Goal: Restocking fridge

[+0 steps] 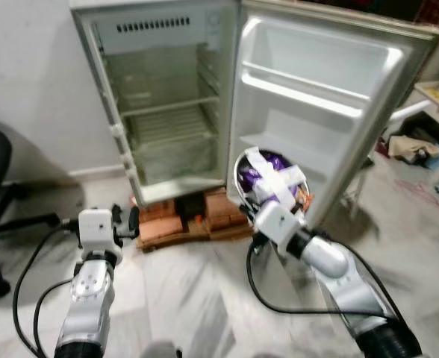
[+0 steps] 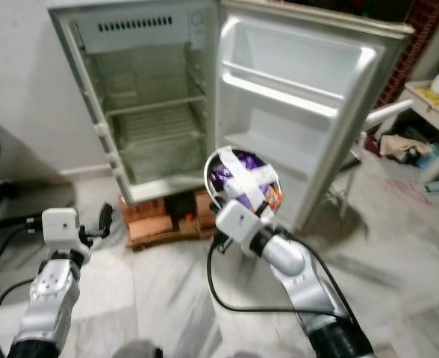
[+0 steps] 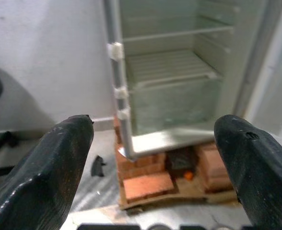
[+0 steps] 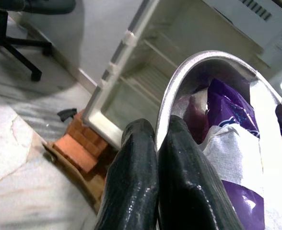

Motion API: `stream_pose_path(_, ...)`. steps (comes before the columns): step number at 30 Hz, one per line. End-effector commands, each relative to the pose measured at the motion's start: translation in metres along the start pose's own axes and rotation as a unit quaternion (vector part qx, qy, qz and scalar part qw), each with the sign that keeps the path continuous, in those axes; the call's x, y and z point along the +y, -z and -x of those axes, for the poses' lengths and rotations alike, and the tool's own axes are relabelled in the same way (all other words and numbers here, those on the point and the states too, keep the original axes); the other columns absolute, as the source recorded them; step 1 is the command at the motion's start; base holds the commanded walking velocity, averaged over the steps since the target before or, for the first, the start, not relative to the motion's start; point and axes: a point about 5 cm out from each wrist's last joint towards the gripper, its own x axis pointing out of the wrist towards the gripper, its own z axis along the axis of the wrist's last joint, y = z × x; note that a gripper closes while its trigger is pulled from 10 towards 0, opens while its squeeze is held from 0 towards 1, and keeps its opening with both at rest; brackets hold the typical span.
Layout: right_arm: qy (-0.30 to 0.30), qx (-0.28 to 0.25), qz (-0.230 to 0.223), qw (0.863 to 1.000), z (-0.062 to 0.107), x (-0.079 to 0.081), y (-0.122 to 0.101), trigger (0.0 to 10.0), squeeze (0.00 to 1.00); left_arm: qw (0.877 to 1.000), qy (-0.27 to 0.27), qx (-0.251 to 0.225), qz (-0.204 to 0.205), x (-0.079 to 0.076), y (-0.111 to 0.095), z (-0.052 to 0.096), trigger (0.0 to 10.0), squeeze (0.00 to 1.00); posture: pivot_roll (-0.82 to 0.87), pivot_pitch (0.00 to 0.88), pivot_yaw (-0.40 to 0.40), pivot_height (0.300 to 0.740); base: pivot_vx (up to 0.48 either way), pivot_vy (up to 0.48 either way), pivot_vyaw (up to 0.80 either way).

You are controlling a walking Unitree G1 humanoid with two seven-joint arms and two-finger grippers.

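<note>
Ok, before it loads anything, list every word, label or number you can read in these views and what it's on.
None can be read.
Purple packet in the metal bowl held by the right gripper: pale print, too blurred to read.
Fridge top panel: a vent and a pale patch, no legible text.

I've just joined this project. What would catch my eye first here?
The open, bare white fridge raised on red bricks, door swung wide. In front of it, the right end effector grips the rim of a silver metal bowl holding purple packets taped down with white strips.
</note>
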Motion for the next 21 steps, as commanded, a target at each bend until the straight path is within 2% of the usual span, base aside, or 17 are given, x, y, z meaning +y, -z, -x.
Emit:
stream_pose_path(1,0.0,-0.033,0.014,0.999,-0.0061,-0.0012,-0.0148,10.0,0.0,1.0,-0.015,0.007,-0.002,0.0084,0.0015,0.0013,10.0,0.0,0.05,0.028,-0.022,0.74,0.326,0.352,0.0)
stream_pose_path(3,-0.001,-0.033,0.014,0.999,-0.006,-0.0013,-0.0148,10.0,0.0,1.0,-0.015,0.007,-0.002,0.0083,0.0014,0.0012,10.0,0.0,0.05,0.028,-0.022,0.74,0.321,0.356,0.24)
stream_pose_path(21,-0.001,-0.033,0.014,0.999,-0.0059,-0.0014,-0.0147,10.0,0.0,1.0,-0.015,0.007,-0.002,0.0079,0.0014,0.0011,10.0,0.0,0.05,0.028,-0.022,0.74,0.304,0.371,0.8)
